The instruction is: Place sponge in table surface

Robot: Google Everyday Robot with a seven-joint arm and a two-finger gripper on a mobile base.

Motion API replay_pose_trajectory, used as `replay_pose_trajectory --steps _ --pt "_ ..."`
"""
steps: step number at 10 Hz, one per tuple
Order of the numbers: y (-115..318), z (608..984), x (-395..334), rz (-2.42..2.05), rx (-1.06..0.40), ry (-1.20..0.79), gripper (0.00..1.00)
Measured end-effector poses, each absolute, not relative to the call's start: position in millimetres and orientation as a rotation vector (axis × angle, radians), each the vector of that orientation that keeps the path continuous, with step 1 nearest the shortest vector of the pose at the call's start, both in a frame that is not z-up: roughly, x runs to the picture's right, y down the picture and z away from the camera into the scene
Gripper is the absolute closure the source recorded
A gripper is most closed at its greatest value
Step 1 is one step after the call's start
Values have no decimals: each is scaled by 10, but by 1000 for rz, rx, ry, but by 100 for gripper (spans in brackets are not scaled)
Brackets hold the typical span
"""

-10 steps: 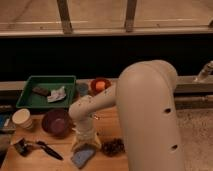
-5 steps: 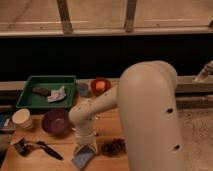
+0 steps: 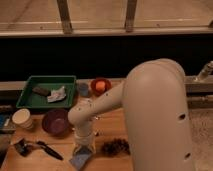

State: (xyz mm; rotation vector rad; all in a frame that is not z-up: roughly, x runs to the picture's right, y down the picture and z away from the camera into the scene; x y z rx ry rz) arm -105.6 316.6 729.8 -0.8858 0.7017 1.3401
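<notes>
The sponge, a small light-blue block, lies on the wooden table surface near the front edge. My gripper points straight down from the cream arm onto the sponge's upper end, and its fingers are shut on the sponge. The sponge's lower corner sticks out below the fingers and rests on the table. My big arm fills the right half of the view and hides the table behind it.
A purple bowl and a pale cup stand left of the gripper. A black-handled tool lies front left, a dark spiky clump just right. Behind are a green tray, a blue cup and a red bowl.
The gripper's fingers have closed in on the sponge. The arm has barely moved and the sponge stays in the same spot.
</notes>
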Motion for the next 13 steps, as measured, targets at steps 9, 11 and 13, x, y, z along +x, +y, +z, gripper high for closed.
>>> replay_pose_trajectory --steps 9,11,13 --pt "1452 7406 -201 1684 -797 435 100" --pt "1203 7351 145 1793 -843 281 100" --pt "1046 7302 441 1875 -869 139 100"
